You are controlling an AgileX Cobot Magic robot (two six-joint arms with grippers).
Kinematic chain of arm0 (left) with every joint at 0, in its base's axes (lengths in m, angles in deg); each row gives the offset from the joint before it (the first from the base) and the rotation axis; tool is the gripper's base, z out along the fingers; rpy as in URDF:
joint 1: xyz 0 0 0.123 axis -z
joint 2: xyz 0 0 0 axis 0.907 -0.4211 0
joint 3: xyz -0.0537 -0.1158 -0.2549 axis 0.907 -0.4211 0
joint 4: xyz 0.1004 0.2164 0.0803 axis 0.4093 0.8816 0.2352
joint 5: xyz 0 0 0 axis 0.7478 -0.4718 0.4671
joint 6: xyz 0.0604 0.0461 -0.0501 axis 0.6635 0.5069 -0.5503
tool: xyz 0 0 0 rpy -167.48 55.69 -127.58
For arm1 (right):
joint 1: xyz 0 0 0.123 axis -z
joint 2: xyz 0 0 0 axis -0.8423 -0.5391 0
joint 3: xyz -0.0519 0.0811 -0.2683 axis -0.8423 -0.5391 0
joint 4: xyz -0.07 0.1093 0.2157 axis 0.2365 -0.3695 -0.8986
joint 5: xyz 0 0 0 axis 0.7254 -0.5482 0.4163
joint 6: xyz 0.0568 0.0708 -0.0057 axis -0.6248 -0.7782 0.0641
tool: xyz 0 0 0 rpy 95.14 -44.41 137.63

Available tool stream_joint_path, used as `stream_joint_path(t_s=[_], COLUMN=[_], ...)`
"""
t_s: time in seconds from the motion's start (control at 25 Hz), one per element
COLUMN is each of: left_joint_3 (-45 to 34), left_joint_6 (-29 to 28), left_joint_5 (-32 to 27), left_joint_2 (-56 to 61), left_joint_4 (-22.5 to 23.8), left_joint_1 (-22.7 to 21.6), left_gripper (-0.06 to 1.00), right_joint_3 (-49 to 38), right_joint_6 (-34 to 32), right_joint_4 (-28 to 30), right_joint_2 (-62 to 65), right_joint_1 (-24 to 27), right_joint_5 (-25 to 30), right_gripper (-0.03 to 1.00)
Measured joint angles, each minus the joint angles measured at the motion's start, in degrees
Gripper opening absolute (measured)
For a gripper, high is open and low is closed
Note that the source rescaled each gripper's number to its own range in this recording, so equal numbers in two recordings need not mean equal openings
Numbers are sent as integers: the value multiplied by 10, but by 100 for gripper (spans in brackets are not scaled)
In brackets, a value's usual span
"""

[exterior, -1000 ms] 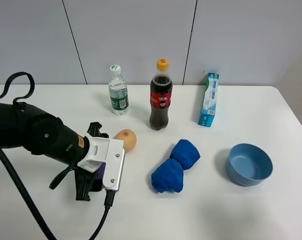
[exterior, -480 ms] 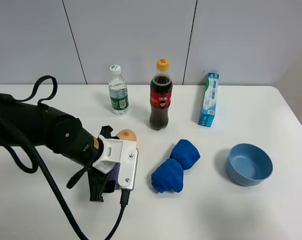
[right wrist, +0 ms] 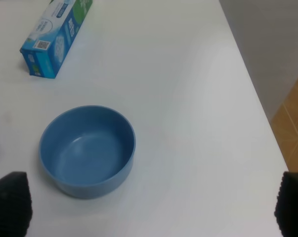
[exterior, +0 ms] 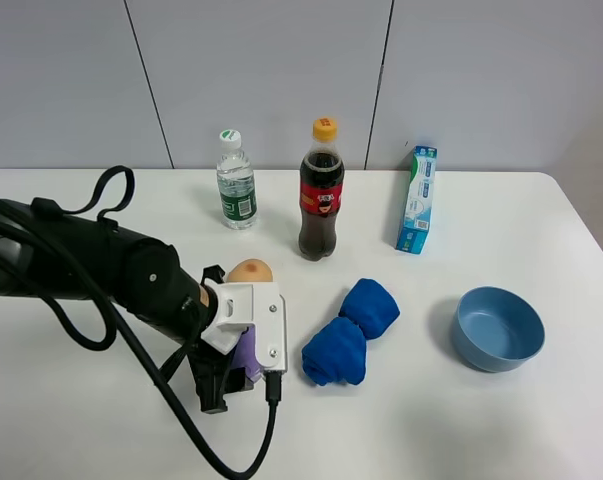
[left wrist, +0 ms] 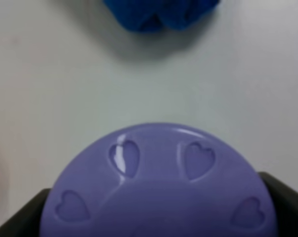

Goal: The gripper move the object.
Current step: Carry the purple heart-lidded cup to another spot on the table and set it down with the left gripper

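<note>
**A:** Where is the small round jar with a lilac-purple lid (exterior: 248,352) lying?

**B:** It is being held by the left gripper (exterior: 236,365), a black cabled arm's white block. This is happening near the front of the white table (exterior: 481,430), just in front of the tan egg (exterior: 249,272) and beside the crumpled blue cloth (exterior: 349,330).

**A:** Are the jaws actually gripping it?

**B:** Yes. In the left wrist view the heart-embossed lid is filling the lower frame, and a dark finger (left wrist: 15,219) is touching it on each side. The jaws are pinching the jar. I cannot tell whether it is hanging clear of the table or resting on it.

**A:** And the other arm?

**B:** The right gripper (right wrist: 153,212) is hanging with its jaws spread wide. It is holding nothing and looking down on the round blue plastic bowl (right wrist: 87,148).

**A:** So how far along is the task?

**B:** The grasp is looking finished. Carrying the jar and letting it go are appearing to remain, and the task is naming no destination.
</note>
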Motion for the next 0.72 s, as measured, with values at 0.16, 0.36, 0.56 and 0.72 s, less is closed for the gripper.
stream_joint_path(t_s=[0.16,0.36,0.56,0.72], left_joint_3=[0,0,0,2], left_joint_6=[-7,-9,-35,-130], left_joint_5=[18,23,60,99], left_joint_2=[-25,-32,-31,-17], left_joint_4=[-10,-23,-25,-8], left_joint_1=[0,0,0,0], left_gripper=[4,4,7,64], right_joint_3=[0,0,0,0], right_joint_6=[0,0,0,0], right_joint_4=[0,0,0,0], right_joint_2=[0,0,0,0], right_joint_1=[0,0,0,0], right_joint_5=[0,0,0,0], right_gripper=[100,100,100,100])
